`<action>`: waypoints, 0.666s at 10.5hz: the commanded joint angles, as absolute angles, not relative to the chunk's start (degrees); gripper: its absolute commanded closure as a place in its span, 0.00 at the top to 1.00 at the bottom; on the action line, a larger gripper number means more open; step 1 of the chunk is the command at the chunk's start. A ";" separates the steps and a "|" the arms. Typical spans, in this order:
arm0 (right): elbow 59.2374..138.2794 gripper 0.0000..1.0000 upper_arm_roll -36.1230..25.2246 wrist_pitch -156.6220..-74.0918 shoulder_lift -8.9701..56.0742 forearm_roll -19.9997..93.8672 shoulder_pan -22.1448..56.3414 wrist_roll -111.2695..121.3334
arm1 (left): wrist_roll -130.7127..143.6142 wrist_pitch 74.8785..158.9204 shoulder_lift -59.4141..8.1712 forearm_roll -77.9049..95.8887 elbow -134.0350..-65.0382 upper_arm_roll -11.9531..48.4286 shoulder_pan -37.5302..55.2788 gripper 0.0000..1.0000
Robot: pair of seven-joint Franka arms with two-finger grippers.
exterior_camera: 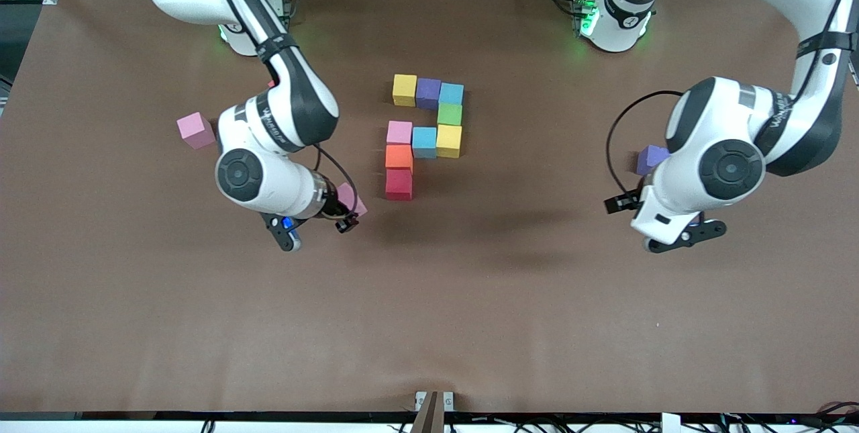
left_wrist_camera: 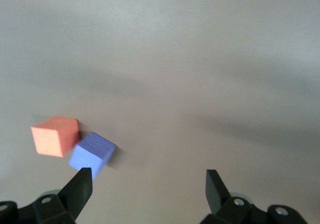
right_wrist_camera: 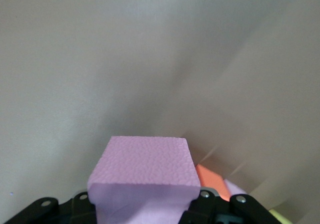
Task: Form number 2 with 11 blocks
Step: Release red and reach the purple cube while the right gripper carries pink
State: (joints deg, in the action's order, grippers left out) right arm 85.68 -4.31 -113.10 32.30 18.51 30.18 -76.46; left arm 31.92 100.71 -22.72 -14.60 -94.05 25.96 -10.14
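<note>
Nine blocks form part of the number 2 (exterior_camera: 424, 135) mid-table: yellow (exterior_camera: 405, 89), purple (exterior_camera: 428, 92) and light blue (exterior_camera: 451, 94) on top, green (exterior_camera: 449, 114), then yellow (exterior_camera: 448, 140), light blue (exterior_camera: 424, 141) and pink (exterior_camera: 399, 132), then orange (exterior_camera: 398, 157) and red (exterior_camera: 398, 184). My right gripper (exterior_camera: 348, 210) (right_wrist_camera: 142, 210) is shut on a pink block (exterior_camera: 350, 199) (right_wrist_camera: 143, 168), over the table beside the red block. My left gripper (exterior_camera: 664, 221) (left_wrist_camera: 149, 185) hangs open over bare table; a loose purple block (exterior_camera: 651, 158) (left_wrist_camera: 92, 154) and an orange block (left_wrist_camera: 55, 135) lie just off one finger (left_wrist_camera: 82, 185).
Another pink block (exterior_camera: 195, 129) lies loose toward the right arm's end of the table. In the front view the left arm's hand covers the orange block next to the purple one. The brown table (exterior_camera: 429, 312) stretches wide nearer the front camera.
</note>
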 commanded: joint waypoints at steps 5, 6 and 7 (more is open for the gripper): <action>80.60 0.00 -4.75 -123.04 39.98 19.34 40.76 -94.02 | 17.58 111.35 -12.93 -15.03 -113.62 26.89 -21.00 1.00; 80.60 0.00 -4.75 -123.83 41.38 19.16 42.52 -95.17 | 17.06 112.31 -12.48 -15.03 -115.73 27.16 -21.01 1.00; 80.77 0.00 -4.83 -124.97 42.18 18.81 44.54 -96.75 | 15.48 114.67 -11.78 -15.03 -118.71 27.16 -21.09 1.00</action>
